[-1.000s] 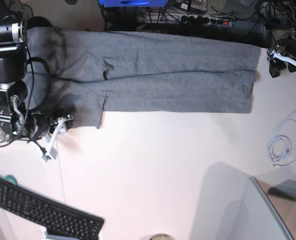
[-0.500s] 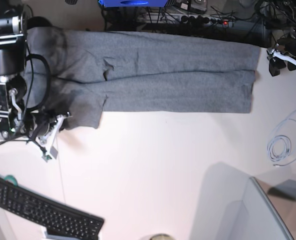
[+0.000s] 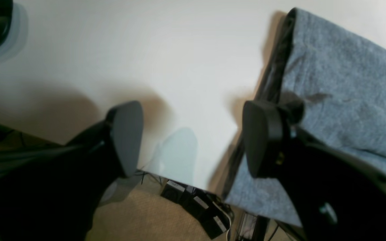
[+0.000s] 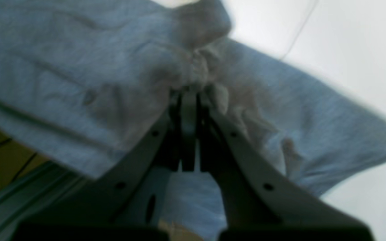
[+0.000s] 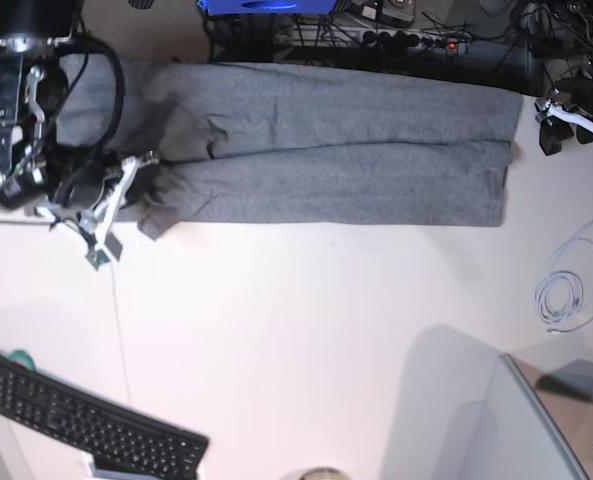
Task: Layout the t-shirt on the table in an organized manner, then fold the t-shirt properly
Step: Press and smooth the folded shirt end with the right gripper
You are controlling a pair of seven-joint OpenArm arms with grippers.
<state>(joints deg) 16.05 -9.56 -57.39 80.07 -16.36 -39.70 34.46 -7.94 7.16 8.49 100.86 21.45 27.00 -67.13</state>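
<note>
The heather-grey t-shirt (image 5: 346,150) lies as a long band along the far edge of the white table (image 5: 306,330). My right gripper (image 5: 142,166), on the left of the base view, is shut on a bunched flap of the shirt's left end and holds it raised over the shirt. The right wrist view shows its fingers (image 4: 189,100) pinched on grey fabric (image 4: 79,67). My left gripper (image 5: 552,132) hangs by the shirt's right end. In the left wrist view it (image 3: 193,137) is open and empty, with the shirt's edge (image 3: 347,83) beside one finger (image 3: 263,140).
A black keyboard (image 5: 86,425) lies at the front left. A coiled white cable (image 5: 561,295) lies at the right. A grey panel (image 5: 496,430) fills the front right corner. A power strip and cables (image 5: 396,40) sit behind the table's far edge.
My right gripper has moved toward the far edge with the shirt's left flap, lifting it off the table and over the shirt. The left arm has not moved.
</note>
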